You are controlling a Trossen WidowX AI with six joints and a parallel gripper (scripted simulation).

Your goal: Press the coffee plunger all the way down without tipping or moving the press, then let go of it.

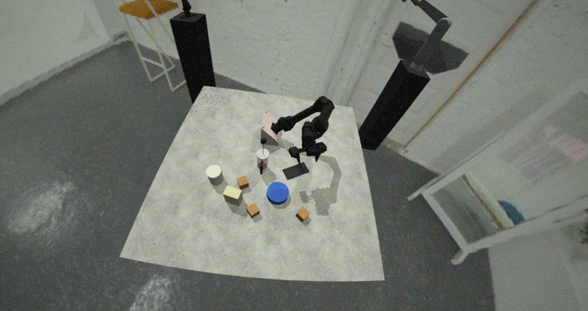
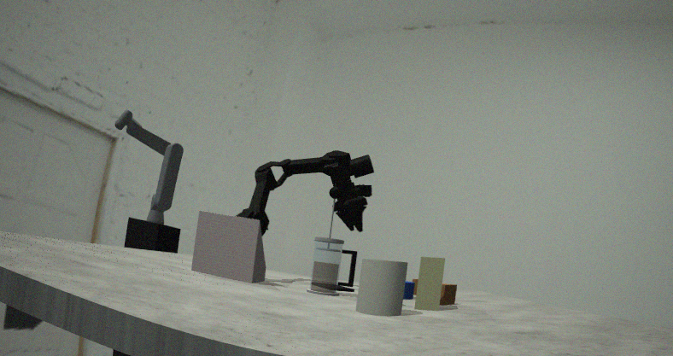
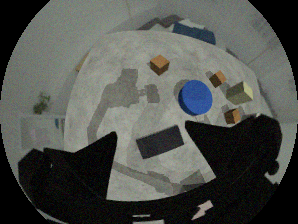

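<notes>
The coffee press (image 1: pixel 262 159) (image 2: pixel 325 276) stands upright, a clear glass with brown contents below and a black handle. Its plunger is up: the black knob (image 1: pixel 263 140) (image 2: pixel 333 192) sits on a thin rod high above the lid, and the plunger disc shows near the top inside the glass. My gripper (image 1: pixel 308 160) (image 2: pixel 358 230) (image 3: pixel 151 130) is open and empty, pointing down. In the top view it is to the right of the press, above the dark flat slab; in the exterior view it overlaps the knob's edge. I cannot make out the press in the wrist view.
A dark slab (image 1: pixel 295 171) (image 3: pixel 160 142) lies below the gripper. A blue disc (image 1: pixel 277 192) (image 3: pixel 195 97), several orange cubes (image 1: pixel 303 213) (image 3: pixel 159 64), a yellow block (image 1: pixel 233 195) (image 2: pixel 428 283) and a pale cylinder (image 1: pixel 214 173) (image 2: pixel 381 288) stand around. A pink wedge (image 2: pixel 225 248) is behind the press.
</notes>
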